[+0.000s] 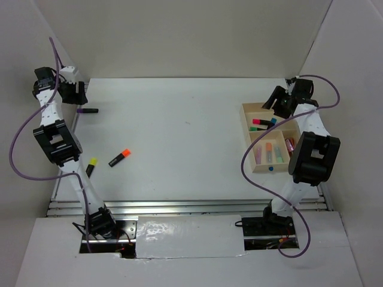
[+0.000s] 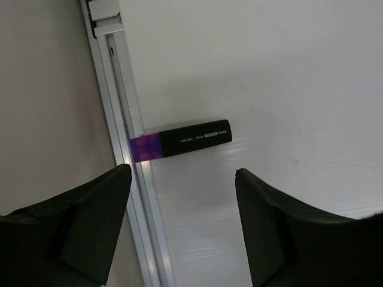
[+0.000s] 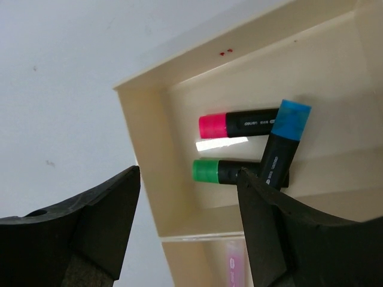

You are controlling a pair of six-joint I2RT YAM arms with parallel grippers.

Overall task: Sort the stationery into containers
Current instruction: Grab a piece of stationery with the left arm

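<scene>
Left gripper (image 2: 182,179) open over purple marker (image 2: 185,141), right gripper (image 3: 188,179) open over tray (image 3: 140,137) at 3 o'clock; we count three unsorted.

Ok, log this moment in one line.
left gripper open by purple highlighter | right gripper open over tray, blue highlighter across green highlighter | orange highlighter, yellow highlighter on table

Right wrist view: the tray (image 3: 149,143) runs off the right and bottom edges. In its far compartment, the green-capped marker (image 3: 206,170) lies partly under the blue-capped marker (image 3: 287,134), its tail end showing. In the adjoining compartment, a pink item (image 3: 232,269) is cut off and blurred, type undetermined. Overhead view: the right arm (image 1: 312,156) covers the tray's right side.
</scene>
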